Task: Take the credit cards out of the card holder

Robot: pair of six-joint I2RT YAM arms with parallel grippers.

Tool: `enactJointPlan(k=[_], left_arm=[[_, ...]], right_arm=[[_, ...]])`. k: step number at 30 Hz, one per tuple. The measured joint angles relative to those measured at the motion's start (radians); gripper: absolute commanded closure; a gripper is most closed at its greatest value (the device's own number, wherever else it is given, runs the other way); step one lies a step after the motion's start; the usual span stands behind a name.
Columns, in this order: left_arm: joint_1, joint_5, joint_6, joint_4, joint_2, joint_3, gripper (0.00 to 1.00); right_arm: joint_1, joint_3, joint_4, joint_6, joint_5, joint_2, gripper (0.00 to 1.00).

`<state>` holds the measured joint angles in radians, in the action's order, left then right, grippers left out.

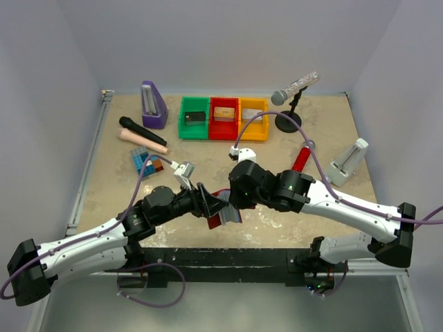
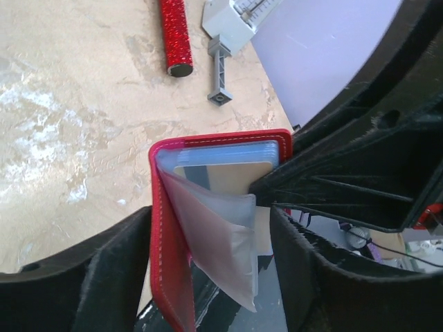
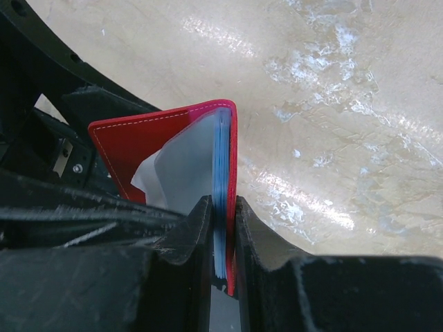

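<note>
From above, the red wallet (image 1: 221,216) is at the near middle of the table (image 1: 332,138), between the left gripper (image 1: 211,206) and the right gripper (image 1: 232,204); the left wrist view shows the left gripper (image 2: 208,277) part-open astride its cover and a loose clear sleeve (image 2: 221,256); the right wrist view shows the right gripper (image 3: 223,235) clamped on its blue pockets.

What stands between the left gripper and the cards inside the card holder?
A loose clear pocket leaf hangs in front of the tan card, which sits inside its sleeve in the card holder. The right gripper clamps the holder's edge beside it. The left gripper straddles both, jaws open.
</note>
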<state>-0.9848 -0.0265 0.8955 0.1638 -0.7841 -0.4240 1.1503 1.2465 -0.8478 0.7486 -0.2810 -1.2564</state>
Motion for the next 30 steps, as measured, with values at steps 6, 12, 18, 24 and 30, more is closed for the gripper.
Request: enactJointPlan(k=[6,12,18,24,30], left_arm=[[0.0,0.041,-0.007,-0.058,0.016,0.0,0.66],[0.0,0.073,-0.035,-0.127,0.061,0.0,1.0],[-0.003,0.078,-0.079,-0.22,0.118,-0.025,1.0],[-0.004,0.065,-0.121,-0.312,0.168,-0.076,1.0],[-0.004,0.053,-0.12,-0.367,0.21,-0.1,1.0]], right_arm=[[0.002,0.0,-0.006,0.0,-0.013,0.001,1.0],[0.001,-0.014,0.014,-0.002,0.007,0.023,1.0],[-0.003,-0.099,0.113,-0.018,0.099,0.115,0.77],[-0.033,-0.208,0.292,-0.031,0.321,0.172,0.61],[-0.045,-0.266,0.427,-0.029,0.466,0.209,0.58]])
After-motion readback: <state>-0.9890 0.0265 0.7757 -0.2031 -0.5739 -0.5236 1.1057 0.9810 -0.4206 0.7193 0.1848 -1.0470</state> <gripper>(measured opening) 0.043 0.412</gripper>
